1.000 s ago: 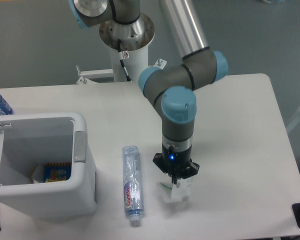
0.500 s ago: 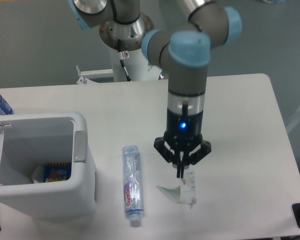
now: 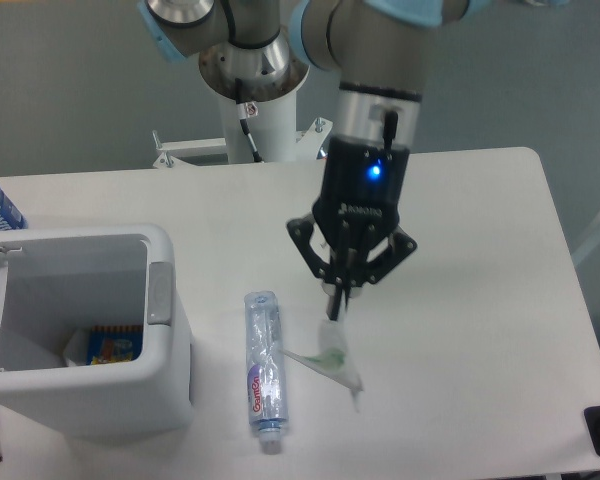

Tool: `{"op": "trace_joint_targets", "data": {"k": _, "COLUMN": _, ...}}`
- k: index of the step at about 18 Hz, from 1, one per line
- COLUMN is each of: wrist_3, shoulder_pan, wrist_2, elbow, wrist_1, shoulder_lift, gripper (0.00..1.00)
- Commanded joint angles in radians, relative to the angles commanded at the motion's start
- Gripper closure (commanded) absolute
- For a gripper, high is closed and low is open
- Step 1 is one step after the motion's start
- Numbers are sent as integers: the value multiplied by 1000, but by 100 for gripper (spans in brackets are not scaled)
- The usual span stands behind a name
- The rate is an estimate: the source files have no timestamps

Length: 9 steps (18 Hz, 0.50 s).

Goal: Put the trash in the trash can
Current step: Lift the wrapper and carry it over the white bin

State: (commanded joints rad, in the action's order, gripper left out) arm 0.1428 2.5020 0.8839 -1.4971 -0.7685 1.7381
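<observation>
while i am pinching the little plastic bag (image 3: 332, 352) by its top corner, it is hanging down from my claw (image 3: 337, 302) and dangling over the table (image 3: 480, 250). my claw is squeezed tight on the bag so it is not slipping out. my arm is reaching down from above with the claw tilted over the table, and a blue light is glowing on my wrist. the long clear bottle (image 3: 261, 370) with the purple label is lying flat just beside the bag, between it and the white trash can (image 3: 160, 300). the can is sitting open at the left with some things already inside. i think i am needing to carry the bag left, over the bottle, to the can.
</observation>
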Motion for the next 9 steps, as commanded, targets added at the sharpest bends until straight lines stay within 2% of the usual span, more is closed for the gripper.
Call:
{"op": "trace_joint_targets", "data": {"k": 3, "wrist_3": -46, "shoulder_pan": -29, "wrist_2": -25, "elbow": -18, "wrist_1": 0, "shoulder_lift": -35, "gripper": 100}}
{"op": "trace_joint_targets", "data": {"k": 9, "wrist_3": -54, "shoulder_pan": -110, "wrist_2": -42, "elbow": -77, "wrist_1": 0, "shoulder_lift": -101, "gripper": 100}}
